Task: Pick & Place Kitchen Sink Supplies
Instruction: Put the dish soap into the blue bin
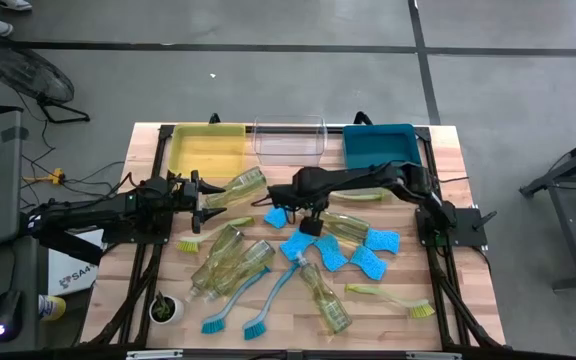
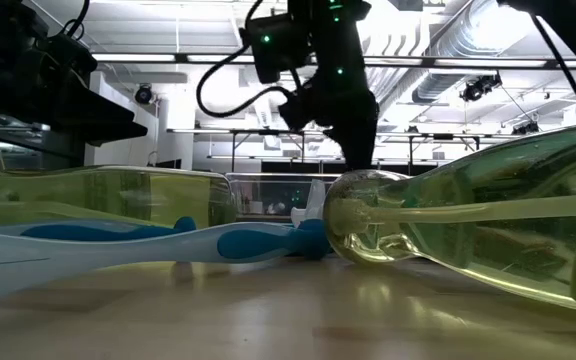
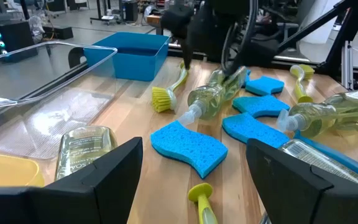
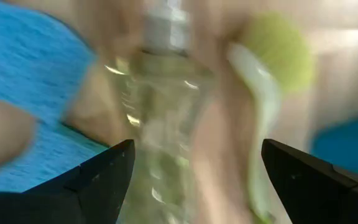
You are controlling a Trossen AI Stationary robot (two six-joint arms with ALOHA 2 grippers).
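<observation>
Overhead, the right gripper (image 1: pixel 290 212) hangs near the middle of the table (image 1: pixel 468 270), its fingers (image 4: pixel 319 174) spread apart and empty, straddling a clear yellow-green soap bottle (image 4: pixel 166 124) with a yellow-green dish brush (image 4: pixel 266 99) just beside it. The left gripper (image 1: pixel 206 201) sits toward the table's left edge with its fingers (image 3: pixel 117 171) also apart, gripping nothing, pointing at another soap bottle (image 1: pixel 240 185) that lies in front of the yellow bin (image 1: pixel 206 148). Along the back edge stand that bin, a clear bin (image 1: pixel 289 142) and a teal bin (image 1: pixel 378 145). Light-blue sponges (image 1: pixel 298 245), more bottles and blue brushes (image 1: pixel 268 300) lie scattered across the centre and front; a small potted plant (image 1: pixel 166 308) stands near the front-left corner.
</observation>
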